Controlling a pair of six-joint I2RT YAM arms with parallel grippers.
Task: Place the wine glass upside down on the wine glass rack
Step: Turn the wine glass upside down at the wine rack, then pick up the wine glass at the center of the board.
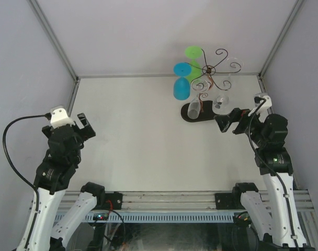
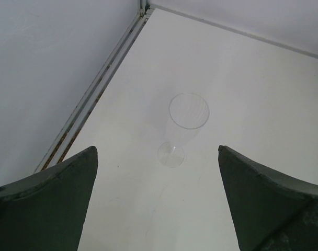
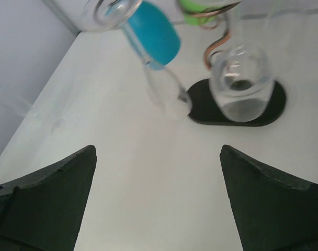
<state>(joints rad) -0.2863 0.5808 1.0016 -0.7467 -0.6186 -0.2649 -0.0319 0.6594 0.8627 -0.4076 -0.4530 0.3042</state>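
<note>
L: left gripper (image 1: 84, 125) fingers spread, holding nothing | wine glass (image 2: 186, 119) clear, upright on table (image 1: 138, 146) just ahead of them, ungrasped | wine glass rack (image 1: 210, 69) far right, blue glass (image 1: 181, 88) hanging | R: right gripper (image 1: 225, 121) spread, empty, beside rack base | step: approach | next: likely right reaches left, grips glass, inverts, carries rightward

The wine glass rack (image 1: 213, 69) is standing on its black oval base. A blue glass (image 1: 181, 88) and a green glass (image 1: 193, 54) are hanging at its left side, and two clear glasses (image 1: 193, 110) are hanging low over the base. The right gripper (image 1: 222, 122) is hovering just right of the base, while the left gripper (image 1: 86, 126) is waiting well apart to the rack's left.
</note>
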